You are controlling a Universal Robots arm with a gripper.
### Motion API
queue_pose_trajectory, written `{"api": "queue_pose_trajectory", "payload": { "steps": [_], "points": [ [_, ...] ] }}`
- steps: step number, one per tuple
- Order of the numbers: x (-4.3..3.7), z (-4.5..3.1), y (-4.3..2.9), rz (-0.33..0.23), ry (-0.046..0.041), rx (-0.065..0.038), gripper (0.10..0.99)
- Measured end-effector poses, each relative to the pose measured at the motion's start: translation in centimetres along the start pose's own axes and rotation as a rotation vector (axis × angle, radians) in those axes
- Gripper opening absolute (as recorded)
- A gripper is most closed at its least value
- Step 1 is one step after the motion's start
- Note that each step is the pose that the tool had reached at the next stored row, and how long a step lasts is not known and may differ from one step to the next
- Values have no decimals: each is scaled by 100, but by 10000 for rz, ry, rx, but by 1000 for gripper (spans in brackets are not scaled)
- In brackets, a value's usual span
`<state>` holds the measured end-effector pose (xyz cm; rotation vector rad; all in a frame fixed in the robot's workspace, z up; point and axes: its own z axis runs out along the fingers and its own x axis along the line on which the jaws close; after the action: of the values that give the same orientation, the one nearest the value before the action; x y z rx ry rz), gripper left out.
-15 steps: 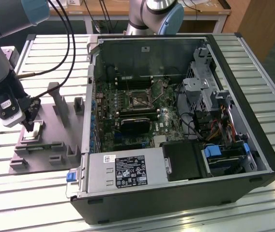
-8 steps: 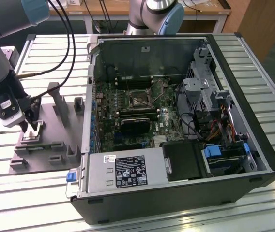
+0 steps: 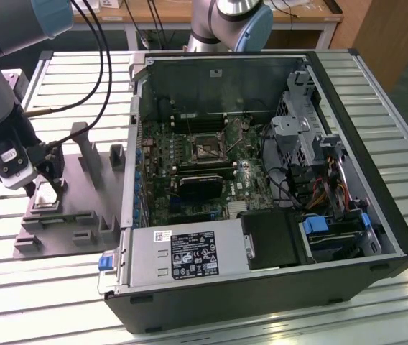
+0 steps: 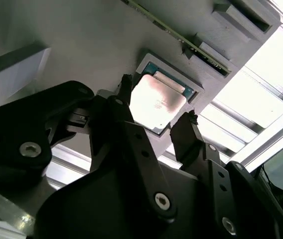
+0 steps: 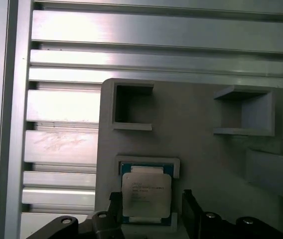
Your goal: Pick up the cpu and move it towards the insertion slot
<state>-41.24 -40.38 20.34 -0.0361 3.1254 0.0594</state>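
Observation:
The cpu (image 3: 46, 198), a thin square chip with a shiny silver top, lies flat in a shallow pocket of the grey fixture plate (image 3: 89, 162) at the exterior view's left. My gripper (image 3: 49, 185) hangs just above it, open. In both wrist views the two black fingers stand on either side of the cpu (image 4: 156, 102) (image 5: 146, 191), with a small gap showing at one finger (image 5: 189, 206). The insertion slot (image 3: 205, 146), a square socket with a silvery frame, sits in the green board inside the open computer case, well off toward the exterior view's right.
The fixture plate carries upright grey blocks (image 3: 82, 136) and small bracket pockets (image 5: 131, 107). The case wall (image 3: 133, 144) rises between fixture and board. Black cables (image 3: 103, 65) hang from the arm. The table is ribbed aluminium (image 5: 166, 30).

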Motion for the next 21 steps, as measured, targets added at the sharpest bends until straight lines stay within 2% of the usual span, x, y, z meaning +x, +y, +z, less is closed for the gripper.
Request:
{"api": "queue_pose_trajectory", "payload": {
  "steps": [10, 17, 21],
  "points": [
    [4, 68, 11, 307, -10, -1, 588],
    [16, 133, 9, 343, -13, -1, 588],
    [32, 141, 10, 344, -13, -1, 588]
  ]
}}
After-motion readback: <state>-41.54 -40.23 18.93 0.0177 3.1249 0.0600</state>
